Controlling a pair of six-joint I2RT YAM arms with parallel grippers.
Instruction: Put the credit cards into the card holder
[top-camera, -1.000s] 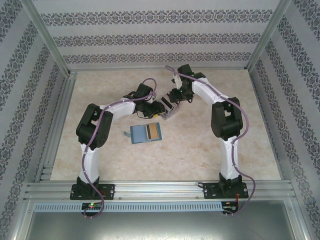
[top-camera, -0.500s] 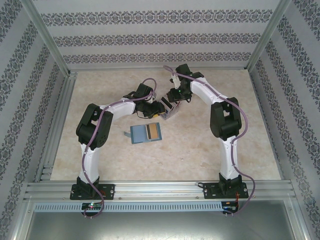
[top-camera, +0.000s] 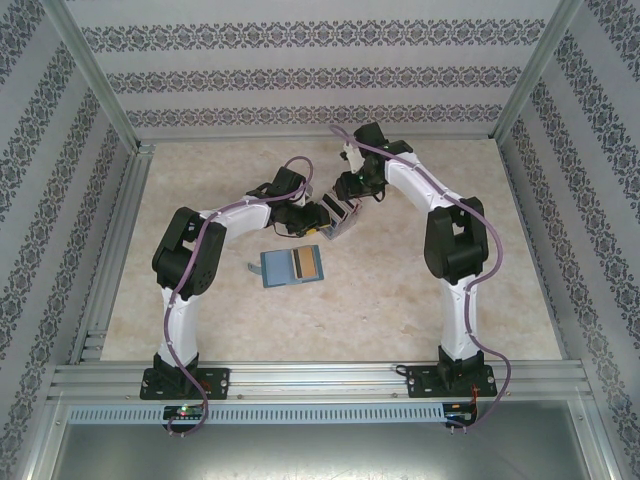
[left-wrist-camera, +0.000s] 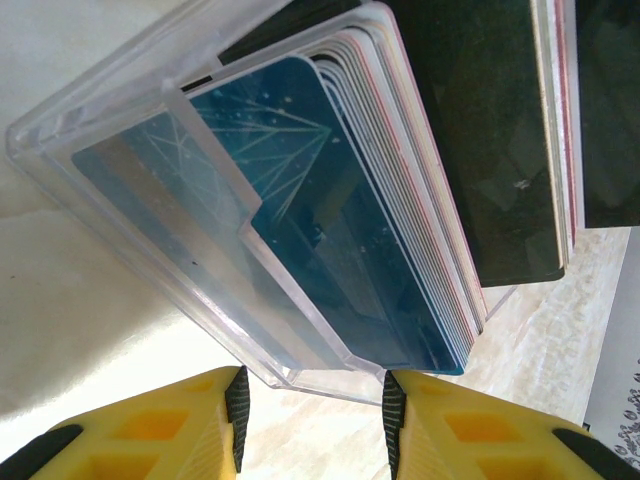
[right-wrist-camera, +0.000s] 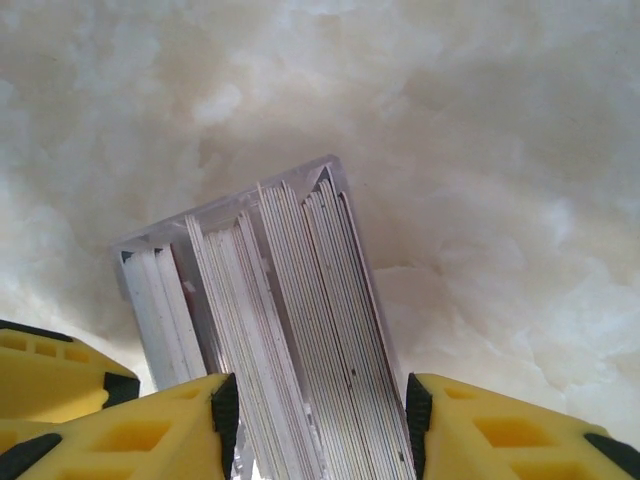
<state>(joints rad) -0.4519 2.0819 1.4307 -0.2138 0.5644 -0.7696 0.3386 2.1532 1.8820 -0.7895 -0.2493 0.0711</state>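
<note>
Jaws of the right gripper (right-wrist-camera: 318, 405) were part open above a stack of credit cards (right-wrist-camera: 320, 320), seen edge-on, its far end seated in the clear card holder (left-wrist-camera: 120, 130). Left gripper (left-wrist-camera: 312, 408) looked closed on the holder's near edge, with it standing on the table (top-camera: 420, 300), mid-table. An open blue card (top-camera: 277, 270) wallet, with 1 tan-orange card (top-camera: 307, 264) in its right side, lay flat just in front of the holder.

Judgement: cards light, stiff, slick. A stack could fan or shear, so pinch squarely on the outer faces. Holder rigid, thin-walled, probably brittle. Take it by a wall, gently.
</note>
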